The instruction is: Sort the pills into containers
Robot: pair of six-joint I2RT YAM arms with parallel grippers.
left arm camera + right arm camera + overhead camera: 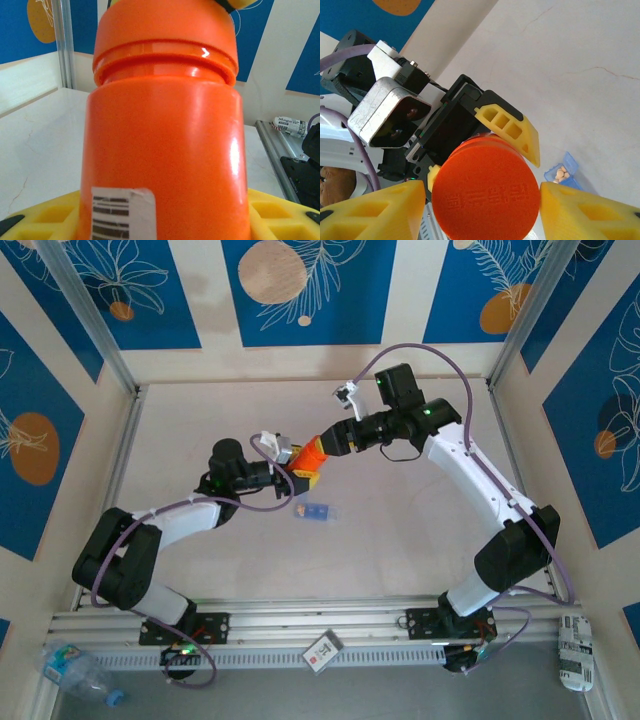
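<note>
- Orange cylindrical plastic bottle point(165, 150) is seen closest of all, grasped around its lower body by the left gripper point(297, 466), with yellow fingers point(45, 220) set on both flanks. It is held up between the two arms, probably so that it is steadied against a twist.
- Its round orange screw cap point(486, 192) is flanked by the right gripper point(482, 215). The yellow pads point(585, 215) are placed right at the cap's sides, but whether they are clenched on it cannot be told.
- The cap is seated on the bottle, so unscrewing is judged to be the step in hand.
- The small pale-blue translucent compartment strip point(318, 512) is left lying on the white table point(420, 540) near the raised bottle, apart from both grippers. It is likely placed there so that contents can be tipped into it.
- A few tiny yellowish pills point(562, 174) are seen in one open compartment.
</note>
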